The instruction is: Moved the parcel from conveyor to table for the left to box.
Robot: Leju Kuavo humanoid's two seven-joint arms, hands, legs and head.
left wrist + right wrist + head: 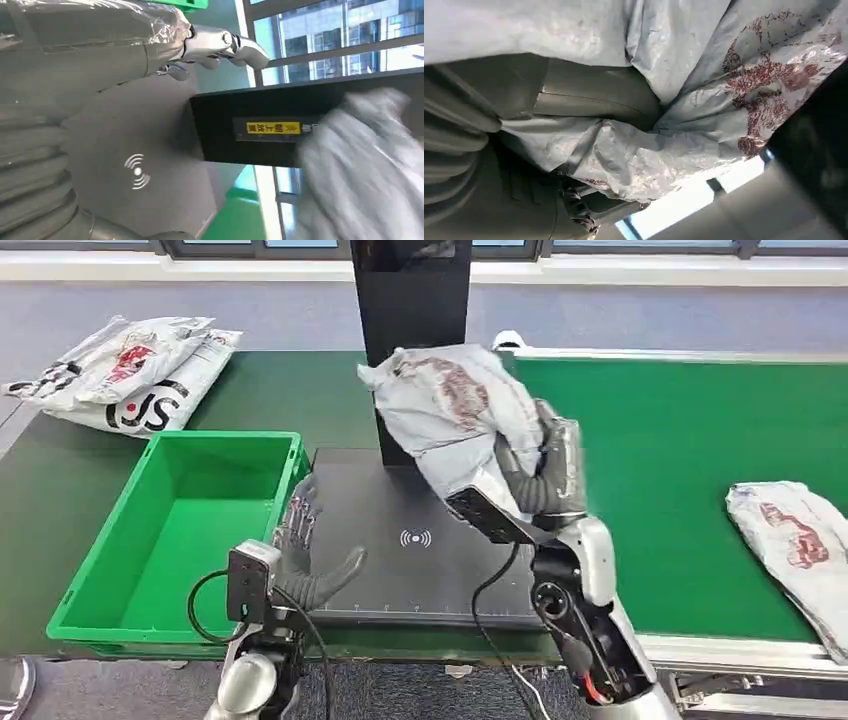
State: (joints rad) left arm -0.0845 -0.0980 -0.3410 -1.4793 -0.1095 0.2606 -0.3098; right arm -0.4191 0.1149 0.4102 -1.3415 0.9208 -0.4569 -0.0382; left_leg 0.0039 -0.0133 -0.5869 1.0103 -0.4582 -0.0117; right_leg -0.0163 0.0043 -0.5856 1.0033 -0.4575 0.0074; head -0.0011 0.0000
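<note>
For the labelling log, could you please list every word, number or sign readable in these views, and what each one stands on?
Wireless-wave sign, no words: on the black scanner pad.
Black letters, cut off, not readable for sure: on the white parcels at the table's far corner.
Yellow label with characters and chevrons: on the black post, too blurred to read.
Red print on the held parcel: a pattern, no legible text.

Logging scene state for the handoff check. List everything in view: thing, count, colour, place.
held parcel: 1, grey bag with red print, lifted over the scanner plate in the right hand
conveyor parcel: 1, grey with red print, on the conveyor belt at right
stacked parcels: several, white with red and black print, far left of table
box: 1, green, left of plate
scanner plate: 1, black, centre
post: 1, black, behind plate
conveyor belt: 1, green, right
right hand: grips held parcel
left hand: holds nothing, fingers apart, at plate's left edge
</note>
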